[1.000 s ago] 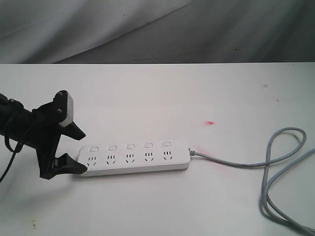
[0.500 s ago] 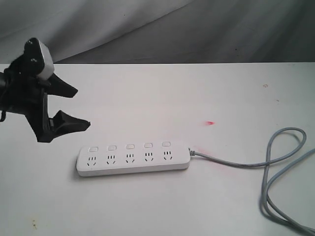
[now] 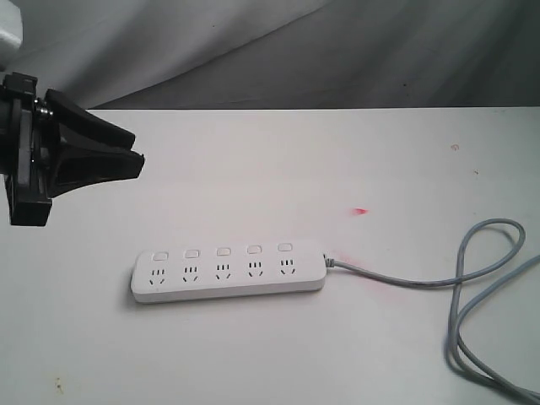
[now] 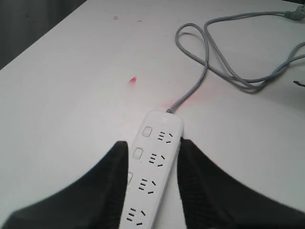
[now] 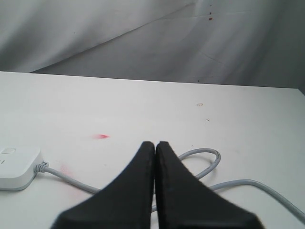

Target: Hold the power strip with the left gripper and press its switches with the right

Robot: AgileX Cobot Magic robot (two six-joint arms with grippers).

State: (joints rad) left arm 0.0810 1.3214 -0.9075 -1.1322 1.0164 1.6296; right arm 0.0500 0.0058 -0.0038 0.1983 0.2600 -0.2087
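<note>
The white power strip (image 3: 228,278) lies flat on the table, untouched, with its row of five switches (image 3: 223,251) along the far edge above the sockets. My left gripper (image 3: 135,150) hangs open in the air, up and to the left of the strip's left end. From the left wrist view the strip (image 4: 155,162) shows between the spread fingers (image 4: 109,186) but lies below them, not gripped. My right gripper (image 5: 155,144) is shut on nothing, above the grey cable (image 5: 209,160); it is out of the exterior view. The strip's cable end (image 5: 16,169) shows in the right wrist view.
The grey cable (image 3: 472,278) runs right from the strip and loops toward the table's front right corner. A small red mark (image 3: 360,211) is on the white tabletop (image 3: 278,169) behind the strip. A grey cloth backdrop (image 3: 337,51) hangs behind the table.
My left gripper has left the strip's left end, where its open fingers were round it, and risen up and to the left, still open. The strip has not moved.
</note>
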